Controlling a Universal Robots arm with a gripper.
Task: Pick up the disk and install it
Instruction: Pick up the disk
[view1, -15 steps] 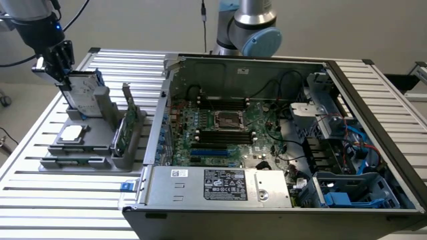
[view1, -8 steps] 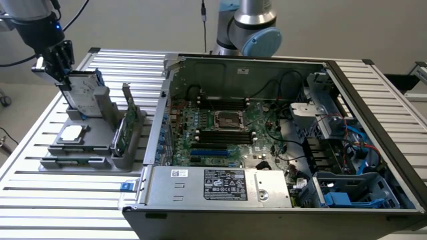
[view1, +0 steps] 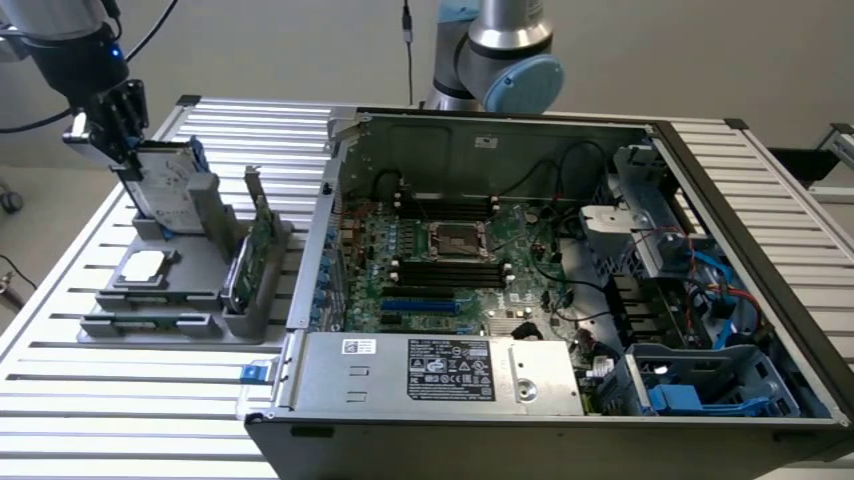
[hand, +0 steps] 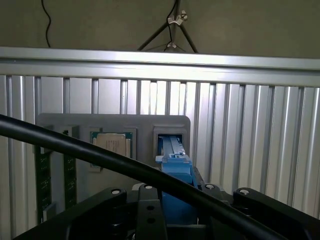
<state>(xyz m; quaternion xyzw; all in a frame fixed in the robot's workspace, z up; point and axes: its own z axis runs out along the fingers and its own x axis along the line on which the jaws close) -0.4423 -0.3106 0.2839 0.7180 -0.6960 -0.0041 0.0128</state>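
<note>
On table (view1: 80, 420): open case (view1: 481, 140) at exterior view's right, holder (view1: 200, 235) at its left. Tilted disk (view1: 167, 185) sits over holder's slot, top edge gripped by partly open jaws. Clear air above; card (view1: 251, 262) stands between disk and case.

Upper left of the frame, the gripper (view1: 124, 155) clamps the top edge of the disk (view1: 170, 195), which leans tilted over a grey holder (view1: 194, 275) on the slatted worktop (view1: 107, 400). An open computer case (view1: 454, 150) sits to the right.
</note>
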